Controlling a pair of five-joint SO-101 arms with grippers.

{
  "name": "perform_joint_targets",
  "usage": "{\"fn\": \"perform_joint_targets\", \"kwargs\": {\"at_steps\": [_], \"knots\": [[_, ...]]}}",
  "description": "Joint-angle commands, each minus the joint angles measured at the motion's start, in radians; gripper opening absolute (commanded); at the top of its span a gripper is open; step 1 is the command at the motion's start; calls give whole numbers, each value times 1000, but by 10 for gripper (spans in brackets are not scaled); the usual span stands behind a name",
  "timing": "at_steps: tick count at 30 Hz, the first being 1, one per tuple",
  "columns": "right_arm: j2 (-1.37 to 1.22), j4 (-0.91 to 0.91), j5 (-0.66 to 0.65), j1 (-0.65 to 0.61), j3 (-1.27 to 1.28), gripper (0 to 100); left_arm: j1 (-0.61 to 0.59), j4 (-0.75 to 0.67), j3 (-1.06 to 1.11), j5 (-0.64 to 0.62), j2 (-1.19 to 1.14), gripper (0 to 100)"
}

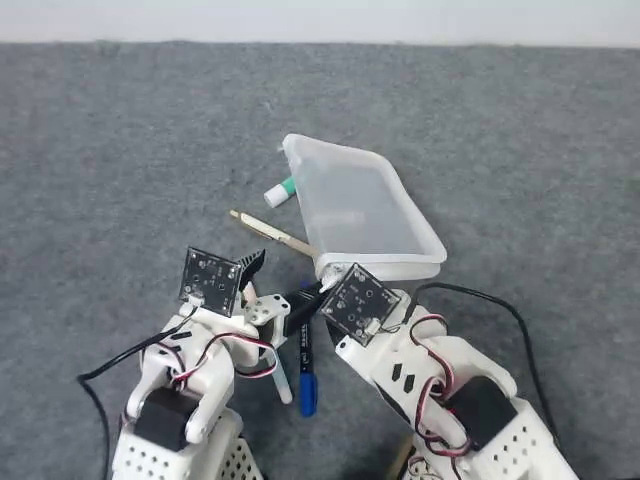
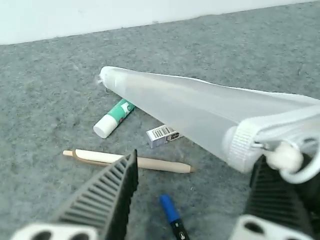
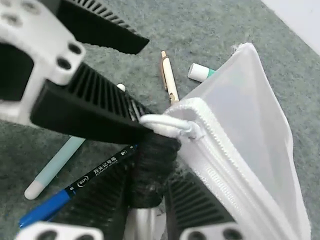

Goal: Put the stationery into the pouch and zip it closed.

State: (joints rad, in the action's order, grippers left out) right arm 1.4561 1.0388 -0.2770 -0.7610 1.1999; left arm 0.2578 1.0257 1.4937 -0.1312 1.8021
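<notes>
The translucent white pouch (image 1: 360, 210) lies mid-table with its near zip end lifted. My right gripper (image 1: 322, 280) is shut on that end (image 3: 152, 170), just below the zipper. My left gripper (image 2: 196, 165) stands open beside it, and one finger (image 2: 280, 195) touches the white zipper pull (image 2: 286, 159). Outside the pouch on the carpet lie a green-and-white glue stick (image 2: 114, 117), a beige pen (image 2: 130, 161), a small white eraser (image 2: 162, 134), a blue marker (image 1: 305, 370) and a pale blue pen (image 3: 55, 167).
Grey carpet (image 1: 120, 150) covers the table up to a white wall at the back. The blue marker and the pale pen lie between the two arm bases. Open carpet stretches to the left and right of the pouch.
</notes>
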Motion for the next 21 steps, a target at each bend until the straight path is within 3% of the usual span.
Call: {"fn": "perform_joint_targets", "kwargs": {"at_steps": [1, 5, 11, 21], "knots": [[24, 24, 8, -27, -40, 6, 3, -38, -12, -17, 25, 338], [25, 41, 8, -25, -41, 6, 2, -35, -10, -15, 25, 337], [25, 58, 8, -24, -41, 7, -106, -40, -12, -17, 25, 337], [25, 64, 8, -30, -41, 7, -107, -38, -10, -15, 25, 337]]}}
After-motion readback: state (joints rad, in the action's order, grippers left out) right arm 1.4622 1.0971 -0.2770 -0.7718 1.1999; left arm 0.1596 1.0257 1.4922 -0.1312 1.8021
